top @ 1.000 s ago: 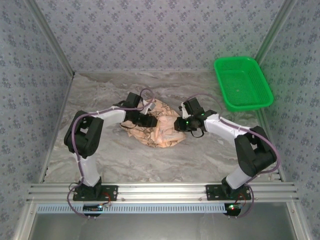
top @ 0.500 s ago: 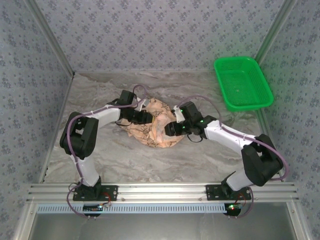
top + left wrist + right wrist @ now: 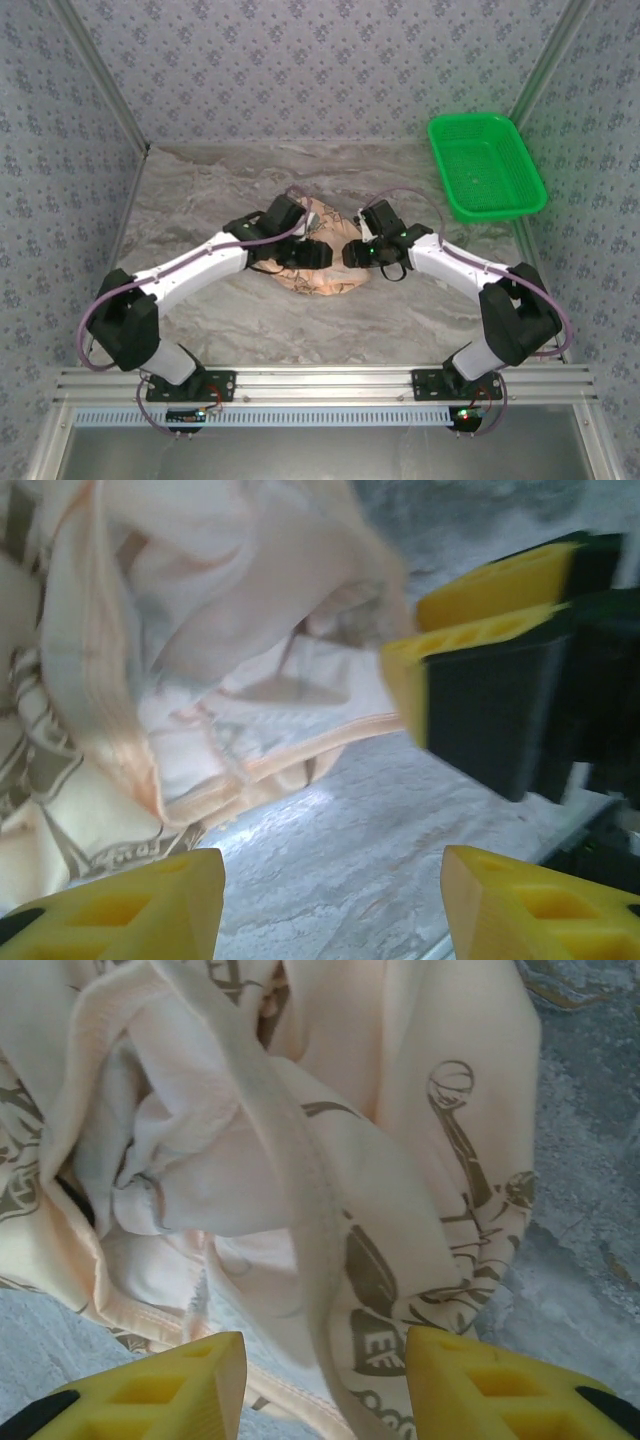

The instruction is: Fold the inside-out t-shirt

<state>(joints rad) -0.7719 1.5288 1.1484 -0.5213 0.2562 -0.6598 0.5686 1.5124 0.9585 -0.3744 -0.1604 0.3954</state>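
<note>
Crumpled inside-out t-shirt: peach-tan, brown print, pale reverse exposed, heaped mid table.

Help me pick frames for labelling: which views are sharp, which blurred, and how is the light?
Top external: sharp and evenly lit, with soft shadows under the arms around the t-shirt. Left wrist: smeared throughout, cloth folds and the left claw both soft, upper cloth washed out. Right wrist: crisp on the hem stitching and print, the right claw slightly soft.

T-shirt: soft matt cloth, stitched hems, paler plain reverse. My right gripper, fingers: matt yellow plastic, hollow-celled. Table: smooth, marble-patterned. Basket, far right corner: glossy green plastic mesh.
</note>
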